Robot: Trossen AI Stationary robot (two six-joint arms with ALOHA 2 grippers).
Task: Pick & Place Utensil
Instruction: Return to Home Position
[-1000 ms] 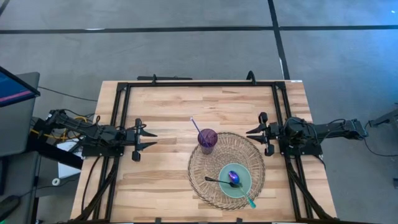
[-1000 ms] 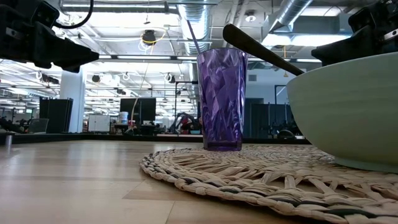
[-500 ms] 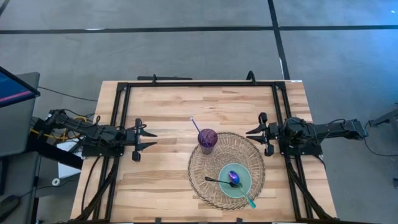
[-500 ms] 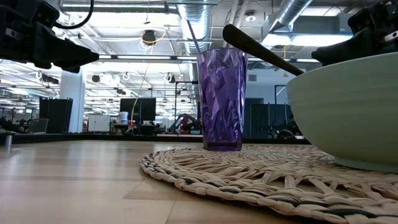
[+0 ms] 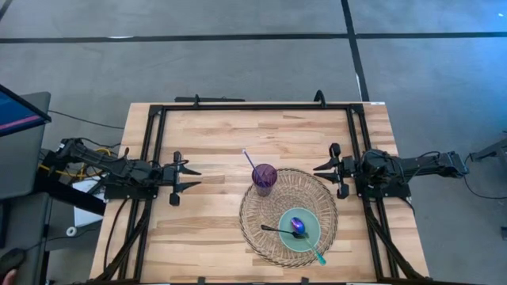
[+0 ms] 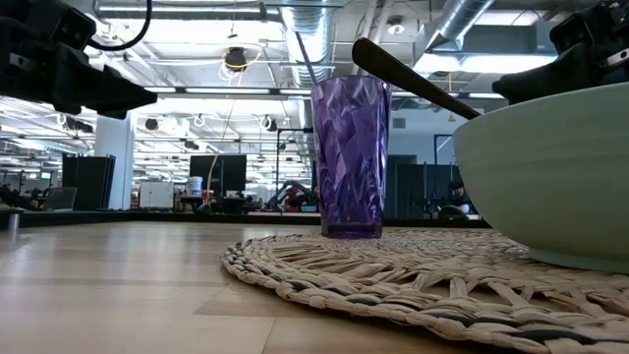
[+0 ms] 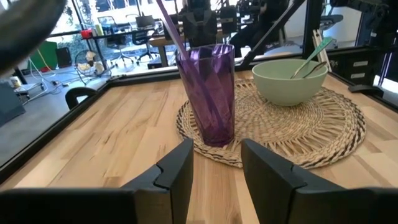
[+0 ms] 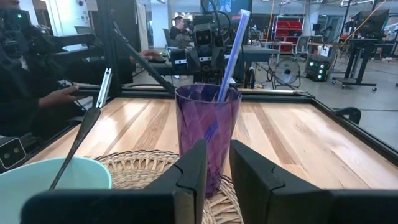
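Hardly anything has shifted: the left gripper (image 5: 196, 179) is held open and empty at the surface's (image 5: 214, 142) left edge, the right gripper (image 5: 318, 172) likewise opposite. A faceted, translucent violet cup (image 5: 264, 178) is stood on the round woven mat (image 5: 265, 226), with a blue straw (image 5: 248, 158) leant inside. The black fork's (image 5: 273, 230) tines are seemingly hidden under the blue spoon (image 5: 298, 226) in the green bowl (image 5: 313, 224)

Light wooden plank table (image 5: 206, 142) inside black metal frame (image 5: 253, 106) — grey concrete floor (image 5: 238, 63) all round. Dark monitor (image 5: 20, 111) off table's left side. Silver ceiling ducts (image 6: 472, 20) overhead in room; person in dark clothing (image 8: 25, 81) past table's edge.
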